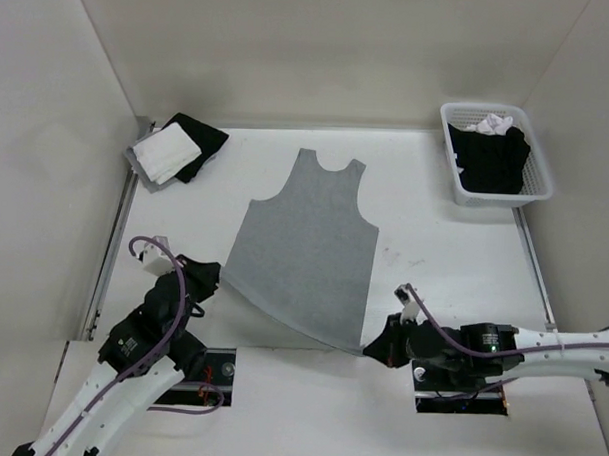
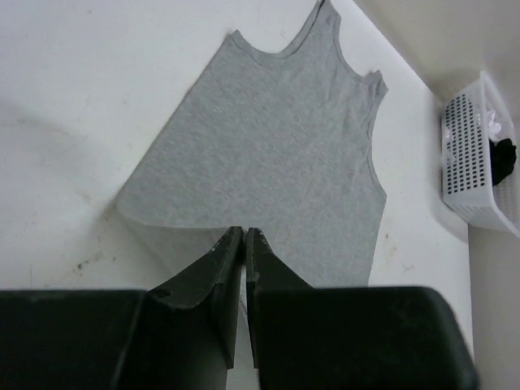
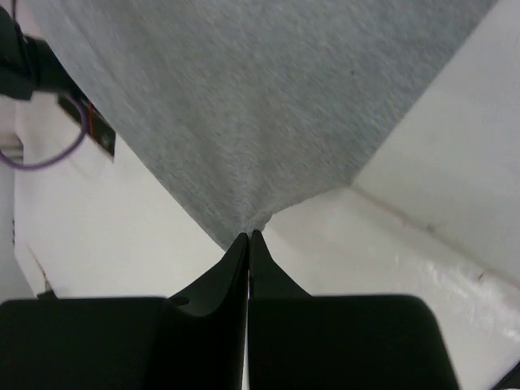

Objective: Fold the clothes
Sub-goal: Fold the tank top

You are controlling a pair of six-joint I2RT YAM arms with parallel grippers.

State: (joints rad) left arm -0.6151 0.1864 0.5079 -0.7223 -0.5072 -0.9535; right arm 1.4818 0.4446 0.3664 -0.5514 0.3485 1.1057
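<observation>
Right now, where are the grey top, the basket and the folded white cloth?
grey top [image 1: 308,258]: top view, middle of its body.
basket [image 1: 539,164]: top view, right wall.
folded white cloth [image 1: 165,151]: top view, its middle.

Robotics lab test cell, white worktop [image 1: 434,243] boxed in by plain white panel walls [image 1: 321,48], cabled left arm [image 1: 129,382] and right arm [image 1: 545,347] bolted at its near edge, plastic laundry basket [image 1: 539,174] in the corner
</observation>
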